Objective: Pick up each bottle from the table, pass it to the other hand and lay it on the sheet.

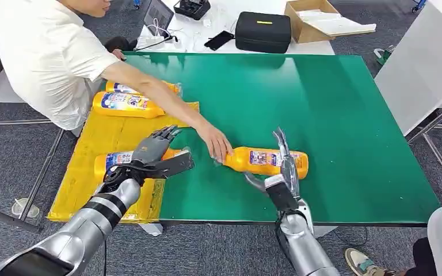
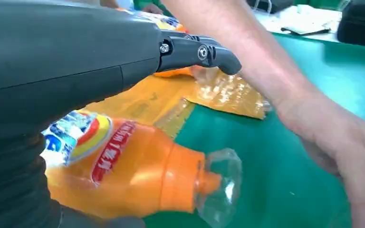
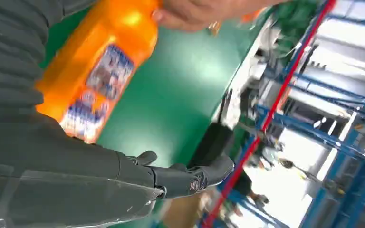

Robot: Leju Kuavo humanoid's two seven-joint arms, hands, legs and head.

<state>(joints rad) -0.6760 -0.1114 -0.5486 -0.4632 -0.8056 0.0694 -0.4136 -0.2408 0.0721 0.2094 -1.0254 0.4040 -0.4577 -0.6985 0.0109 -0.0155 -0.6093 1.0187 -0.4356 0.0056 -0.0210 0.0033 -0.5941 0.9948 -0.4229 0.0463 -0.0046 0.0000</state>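
An orange bottle point(image 1: 267, 161) point(image 3: 100, 61) lies on its side on the green table point(image 1: 334, 115). A person's hand point(image 1: 216, 144) point(image 3: 195, 12) grips its neck end. My right hand point(image 1: 282, 167) point(image 3: 52, 175) is at the bottle's body, fingers stretched across it and thumb held apart on the near side, not closed. On the yellow sheet point(image 1: 86, 144) point(image 2: 147, 99) at the table's left lies a second bottle point(image 1: 115, 161) point(image 2: 138, 175), with my left hand point(image 1: 155, 152) point(image 2: 76, 57) spread just above it. Two further bottles point(image 1: 126, 103) rest at the sheet's far end.
The person in a white shirt point(image 1: 46, 52) leans in from the far left, arm reaching over the sheet. Beyond the green table stand a black case point(image 1: 263, 31), a cardboard box point(image 1: 311, 20) and a phone point(image 1: 218, 40). A white table point(image 1: 426, 63) stands at the right.
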